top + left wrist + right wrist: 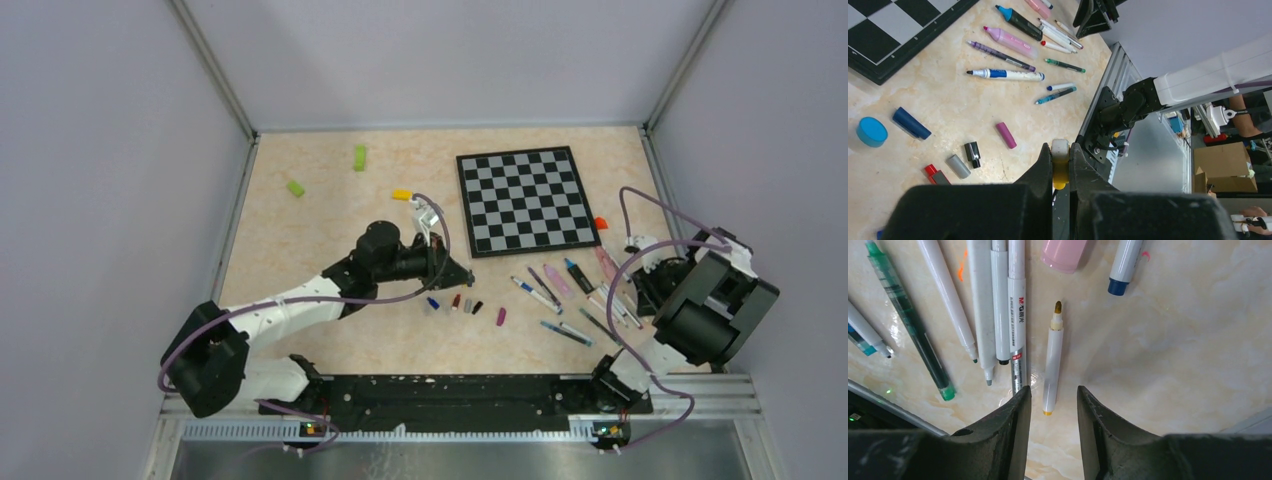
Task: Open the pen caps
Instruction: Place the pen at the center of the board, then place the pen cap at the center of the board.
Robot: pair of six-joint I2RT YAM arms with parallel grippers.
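Now: left gripper (1060,156) clamped on a white-yellow pen cap (1060,175), off the chessboard's (524,200) near-left corner; right gripper (1053,391) narrowly parted, empty, over a white pen (1053,352) right of it.

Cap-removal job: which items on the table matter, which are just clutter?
Job: pens, loose caps, white-yellow cap in left end effector, uncapped yellow pen at right end effector.
Clutter: chessboard, green blocks, yellow block, orange piece.

I see a chessboard (525,200) beyond and right of my left claw (455,272), a yellow block (402,194) beyond it, green blocks (359,157) farther left.
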